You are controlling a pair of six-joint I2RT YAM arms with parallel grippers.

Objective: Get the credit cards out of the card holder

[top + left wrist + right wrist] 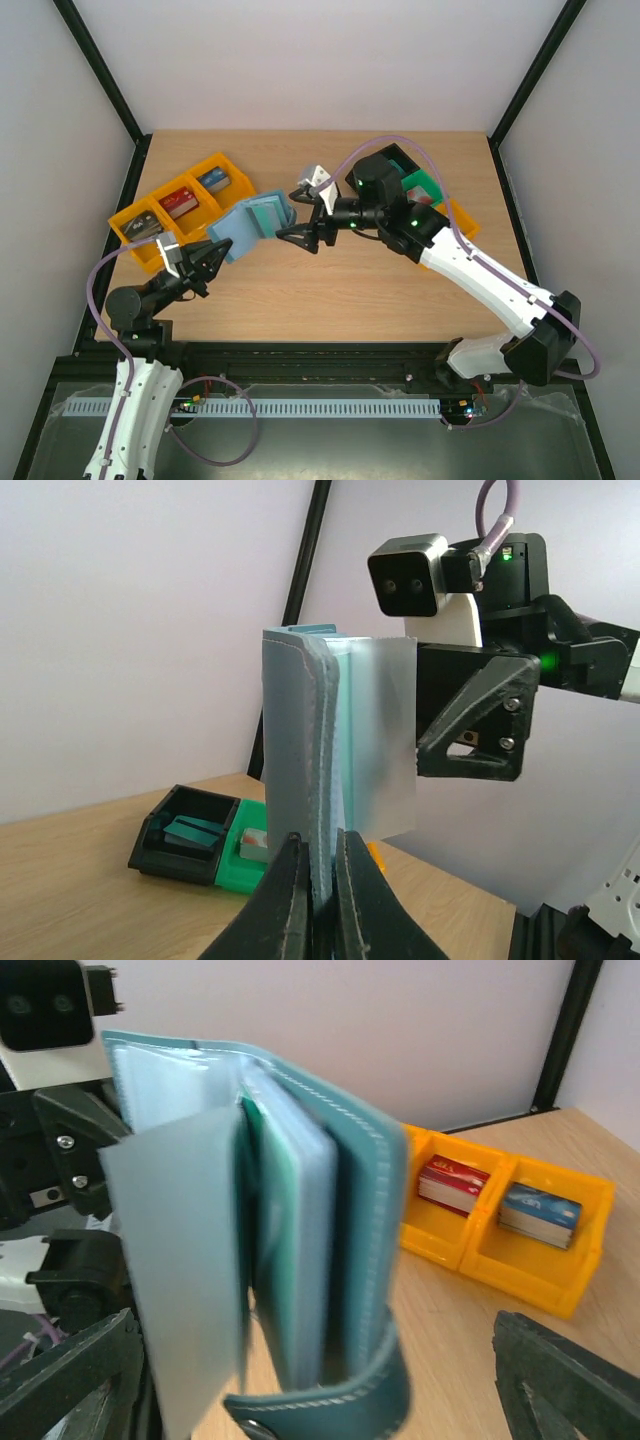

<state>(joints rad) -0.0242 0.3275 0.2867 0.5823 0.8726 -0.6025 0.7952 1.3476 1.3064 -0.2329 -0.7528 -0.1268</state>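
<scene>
Pale walls close round a wooden table (330, 300), black frame posts running up the corners.

My left claw (318, 880) is pressed together on the bottom edge of the card holder (295, 740). It pinches the blue cover between both fingers (285, 900) and keeps it standing upright, clear of the tabletop. My right claw (315, 1390) is spread wide. One finger (70, 1380) shows low on the left and the other low on the right, with the open holder between them. I cannot tell whether either finger touches it.

From the right wrist, the holder gapes like a book seen end on. The teal stitched cover curves round on the right, and the closing tab (320, 1410) hangs across the bottom. Clear plastic sleeves (180, 1260) fan out to the left. Between the sleeves a blue-green edge shows, one of the credit cards (262, 1230), sitting inside its pocket. How many cards there are I cannot make out.

From above, the holder (250, 225) hangs over the left middle of the table, between my two claws and near the orange trays (215, 160). Those trays hold small blocks, a red one (452, 1182) and a blue one (540, 1215) in neighbouring compartments. On the far right side, partly behind my right arm, a black tray (160, 845) and a green tray (245, 865) stand side by side.
</scene>
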